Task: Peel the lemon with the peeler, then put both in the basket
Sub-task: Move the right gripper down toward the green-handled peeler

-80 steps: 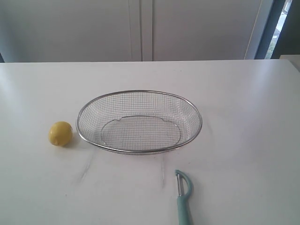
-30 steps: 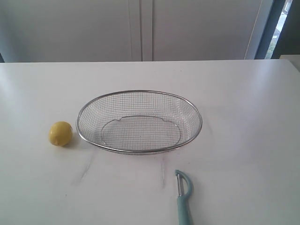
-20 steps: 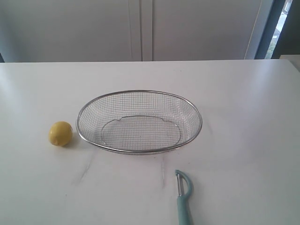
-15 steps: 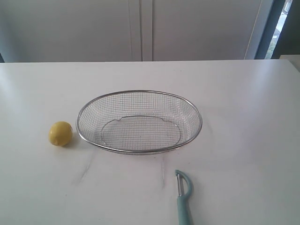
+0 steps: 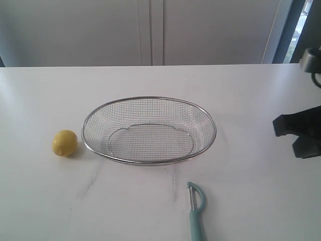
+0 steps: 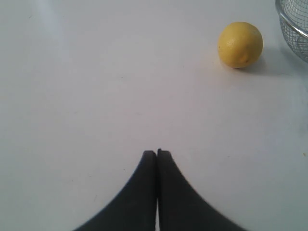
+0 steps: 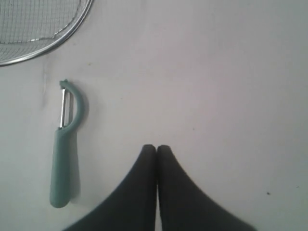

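Left wrist view: the two dark fingers (image 6: 144,192) of the left gripper (image 6: 157,153) are seen pressed flat together, tip against tip, with nothing pinched between them. Only the bare white table (image 6: 86,96) is seen around them. Farther out, the lemon (image 6: 240,44) is seen resting on the table just beside the basket (image 6: 288,24), with a narrow gap left to the wire rim. The lemon is kept well apart from the fingers.

The right gripper (image 7: 157,148) is likewise shown with its fingers closed on each other and nothing held. The peeler (image 7: 65,159) is laid flat on the table off to one side of them and is not touched. Its curved head and metal blade are turned toward the basket and its long handle away from it.

From the exterior view, the lemon is placed at the left end of the basket, while the peeler is placed in front of the basket's right half, clear of the rim. Nothing is held inside the basket. A dark part of the right arm (image 5: 300,133) is seen well to the right of the basket.
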Robot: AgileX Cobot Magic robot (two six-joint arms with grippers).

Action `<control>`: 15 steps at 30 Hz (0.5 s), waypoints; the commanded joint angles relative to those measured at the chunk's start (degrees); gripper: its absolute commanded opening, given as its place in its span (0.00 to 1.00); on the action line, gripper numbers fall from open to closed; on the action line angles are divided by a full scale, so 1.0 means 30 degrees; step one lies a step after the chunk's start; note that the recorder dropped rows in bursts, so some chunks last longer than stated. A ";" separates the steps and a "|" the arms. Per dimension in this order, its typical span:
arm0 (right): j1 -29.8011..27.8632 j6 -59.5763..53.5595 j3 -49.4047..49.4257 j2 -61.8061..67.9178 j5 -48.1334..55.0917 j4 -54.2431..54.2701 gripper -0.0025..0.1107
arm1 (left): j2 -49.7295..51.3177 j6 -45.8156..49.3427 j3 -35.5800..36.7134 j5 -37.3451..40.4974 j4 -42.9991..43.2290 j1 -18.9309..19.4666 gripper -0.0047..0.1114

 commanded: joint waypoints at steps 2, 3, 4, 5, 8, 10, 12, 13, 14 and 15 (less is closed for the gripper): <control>0.2047 0.0773 -0.0178 0.0811 -0.0103 0.0090 0.02 | -0.0069 -0.0045 0.0202 0.0389 -0.0109 0.0052 0.04; 0.2333 0.0874 -0.0178 0.0957 -0.0152 0.0090 0.02 | -0.0069 -0.0045 0.0202 0.0389 -0.0109 0.0052 0.04; 0.2668 0.1127 -0.0178 0.1112 -0.0277 0.0090 0.02 | -0.0069 -0.0045 0.0202 0.0389 -0.0109 0.0052 0.04; 0.2979 0.1188 -0.0178 0.1277 -0.0359 0.0090 0.02 | -0.0069 -0.0045 0.0202 0.0389 -0.0109 0.0052 0.04; 0.3840 0.1636 -0.0178 0.1742 -0.0497 0.0090 0.02 | -0.0069 -0.0045 0.0202 0.0389 -0.0109 0.0052 0.04; 0.4437 0.2019 -0.0178 0.2054 -0.0701 0.0090 0.02 | -0.0069 -0.0045 0.0202 0.0389 -0.0109 0.0052 0.04; 0.4987 0.2157 -0.0178 0.2350 -0.0977 0.0090 0.02 | -0.0069 -0.0045 0.0202 0.0389 -0.0109 0.0052 0.04; 0.5275 0.2437 -0.0178 0.2513 -0.1075 0.0090 0.02 | -0.0069 -0.0045 0.0202 0.0389 -0.0109 0.0052 0.04; 0.5581 0.2650 -0.0178 0.2631 -0.1225 0.0090 0.02 | -0.0069 -0.0045 0.0202 0.0389 -0.0109 0.0052 0.04; 0.5827 0.2799 -0.0178 0.2819 -0.1274 0.0045 0.02 | -0.0069 -0.0045 0.0202 0.0389 -0.0109 0.0052 0.04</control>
